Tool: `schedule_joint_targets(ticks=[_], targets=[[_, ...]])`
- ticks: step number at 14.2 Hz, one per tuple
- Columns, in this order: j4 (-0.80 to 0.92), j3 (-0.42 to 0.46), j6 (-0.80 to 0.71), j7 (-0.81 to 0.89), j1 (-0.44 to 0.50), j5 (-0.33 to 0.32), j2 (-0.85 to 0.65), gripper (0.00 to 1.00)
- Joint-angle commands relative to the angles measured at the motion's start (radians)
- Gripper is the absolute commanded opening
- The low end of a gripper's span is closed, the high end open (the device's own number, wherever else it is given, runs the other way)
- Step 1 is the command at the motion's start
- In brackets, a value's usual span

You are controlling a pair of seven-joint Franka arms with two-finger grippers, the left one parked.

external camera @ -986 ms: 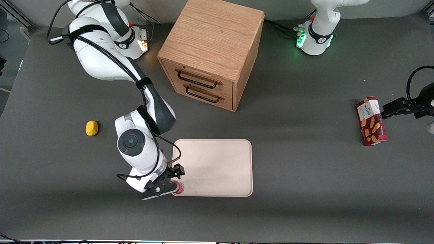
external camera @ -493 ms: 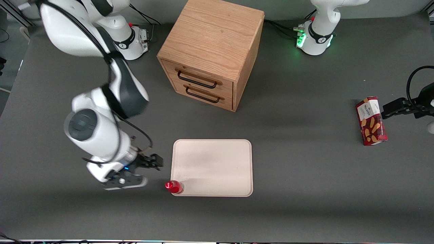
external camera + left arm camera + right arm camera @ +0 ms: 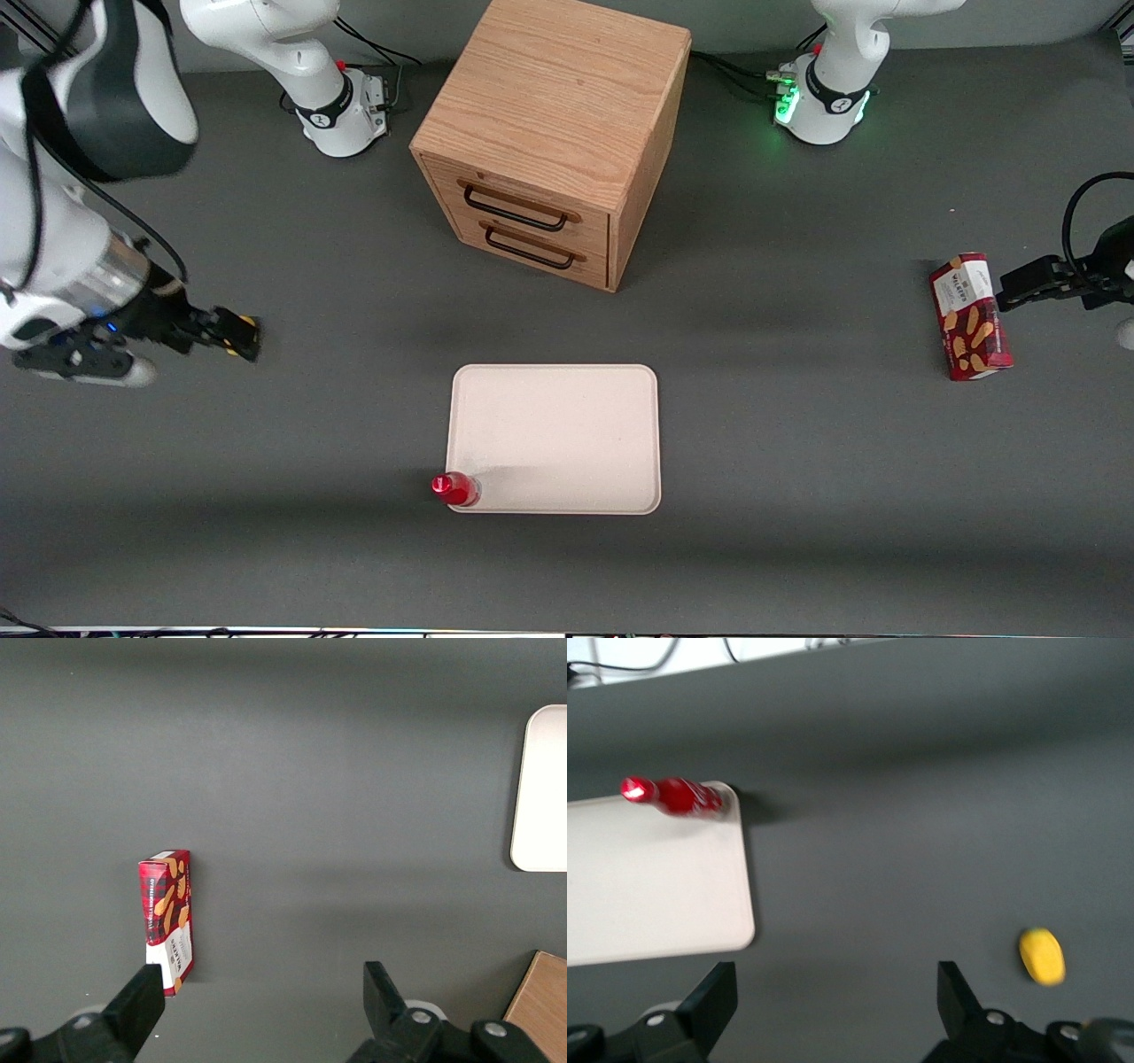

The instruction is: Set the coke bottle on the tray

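While the coke bottle (image 3: 455,488) stands on the tray (image 3: 567,425), the open claw (image 3: 226,335) hovers well apart.

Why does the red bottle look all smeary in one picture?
In the right wrist view the coke bottle on the tray looks streaked, probably camera motion blur; the front view shows it crisp, while the gripper, open over the yellow lump, looks soft-edged.

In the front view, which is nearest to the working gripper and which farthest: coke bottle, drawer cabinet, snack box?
From the gripper, at the working arm's end:
1. Coke bottle, standing on the tray corner.
2. Drawer cabinet, mid-table.
3. Snack box, at the parked arm's end.
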Motion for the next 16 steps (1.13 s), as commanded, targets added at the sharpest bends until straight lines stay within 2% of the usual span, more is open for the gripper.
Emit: schedule_joint_targets(ticks=[1, 3, 8, 16], targets=[[-0.158, -0.020, -0.037, -0.036, 0.009, 0.001, -0.149, 1.00], [-0.153, -0.054, -0.097, -0.121, 0.009, -0.040, -0.160, 1.00], [-0.103, -0.060, -0.163, -0.147, 0.008, -0.039, -0.154, 1.00], [-0.055, -0.089, -0.165, -0.127, 0.006, -0.031, -0.118, 1.00]])
